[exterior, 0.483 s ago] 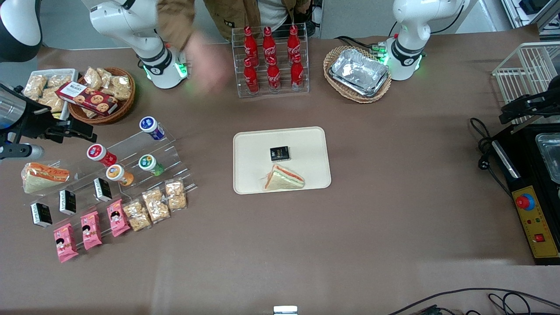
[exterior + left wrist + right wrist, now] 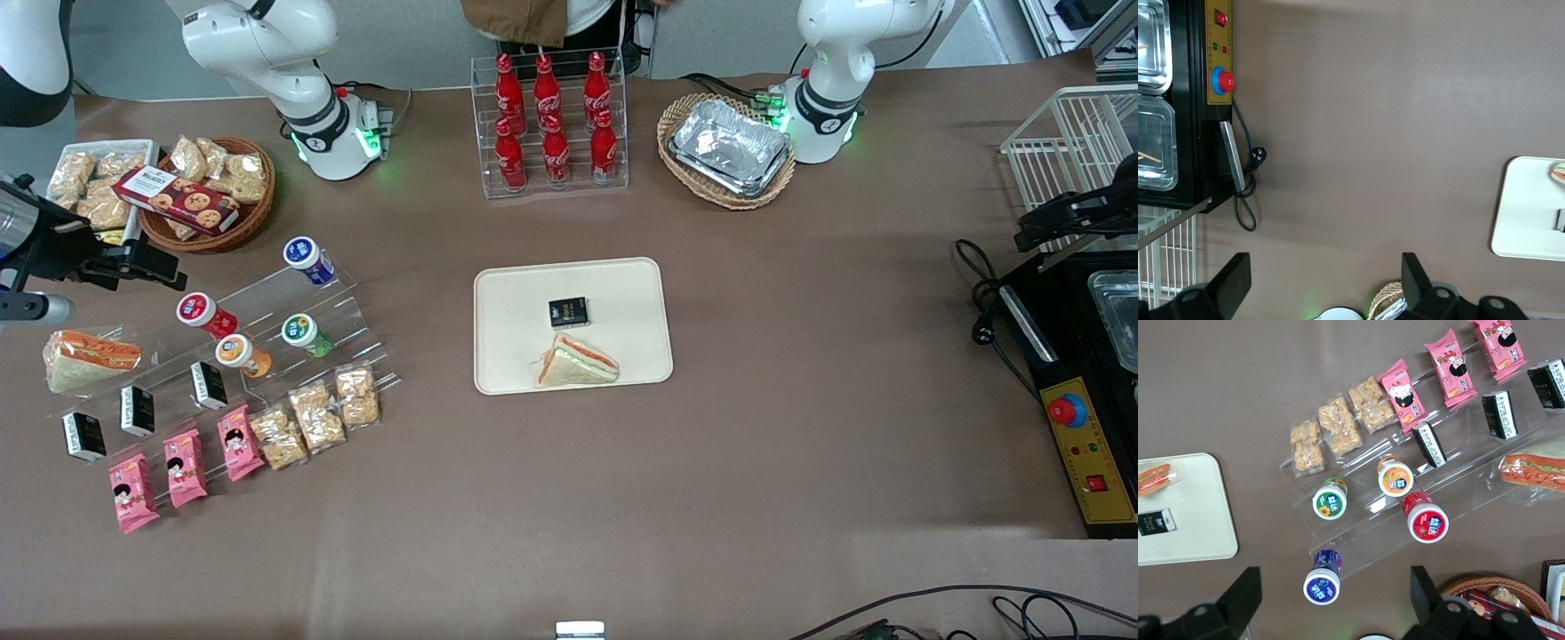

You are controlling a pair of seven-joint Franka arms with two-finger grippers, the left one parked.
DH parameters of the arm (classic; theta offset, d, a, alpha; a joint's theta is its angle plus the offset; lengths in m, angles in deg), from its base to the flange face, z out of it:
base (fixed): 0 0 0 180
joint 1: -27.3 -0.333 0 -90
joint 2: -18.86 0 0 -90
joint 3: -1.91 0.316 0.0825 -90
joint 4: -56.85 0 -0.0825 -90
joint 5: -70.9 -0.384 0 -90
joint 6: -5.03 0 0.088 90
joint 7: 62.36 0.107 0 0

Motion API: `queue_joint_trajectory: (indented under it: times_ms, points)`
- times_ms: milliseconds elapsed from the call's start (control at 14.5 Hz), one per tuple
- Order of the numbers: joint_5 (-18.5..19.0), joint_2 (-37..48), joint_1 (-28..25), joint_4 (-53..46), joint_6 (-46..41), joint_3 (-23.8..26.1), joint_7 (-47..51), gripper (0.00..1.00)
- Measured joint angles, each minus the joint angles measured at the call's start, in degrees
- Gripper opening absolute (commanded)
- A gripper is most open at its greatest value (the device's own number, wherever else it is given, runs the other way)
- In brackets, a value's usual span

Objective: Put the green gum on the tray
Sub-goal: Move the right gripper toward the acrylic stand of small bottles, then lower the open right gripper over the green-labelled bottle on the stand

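The green gum (image 2: 302, 332) lies on a clear stepped acrylic stand, beside an orange-lidded bottle (image 2: 236, 351). It also shows in the right wrist view (image 2: 1329, 502). The cream tray (image 2: 622, 293) sits mid-table with a black packet (image 2: 568, 311) and a wrapped sandwich (image 2: 576, 363) on it. Its rim also shows in the right wrist view (image 2: 1191, 520). My right gripper (image 2: 147, 265) hovers high at the working arm's end of the table, farther from the front camera than the gum. It is open and empty (image 2: 1335, 600), above the blue-lidded bottle (image 2: 1323, 583).
The stand also holds a red-lidded bottle (image 2: 203, 313), black packets, pink snack bags and cracker bags. A wicker basket of snacks (image 2: 206, 191), a rack of cola bottles (image 2: 551, 124) and a foil pan in a basket (image 2: 729, 147) stand farther from the front camera.
A person's arm and hand that reached in near the working arm's base has withdrawn. My right gripper has shifted slightly.
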Motion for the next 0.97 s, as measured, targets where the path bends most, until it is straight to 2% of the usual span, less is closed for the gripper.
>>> queue_joint_trajectory:
  times_ms: [207, 414, 759, 966]
  points:
    - [0.00, 1.09, 0.01, 0.18, -4.24, 0.01, -0.16, 1.00]
    - [0.00, 5.10, -0.01, 5.56, -2.67, 0.07, -0.48, 1.00]
    - [0.00, 14.84, -0.06, 25.24, 11.41, 2.12, -0.62, 1.00]
    - [0.00, 15.99, -0.11, 34.20, 21.44, 3.99, 0.05, 1.00]
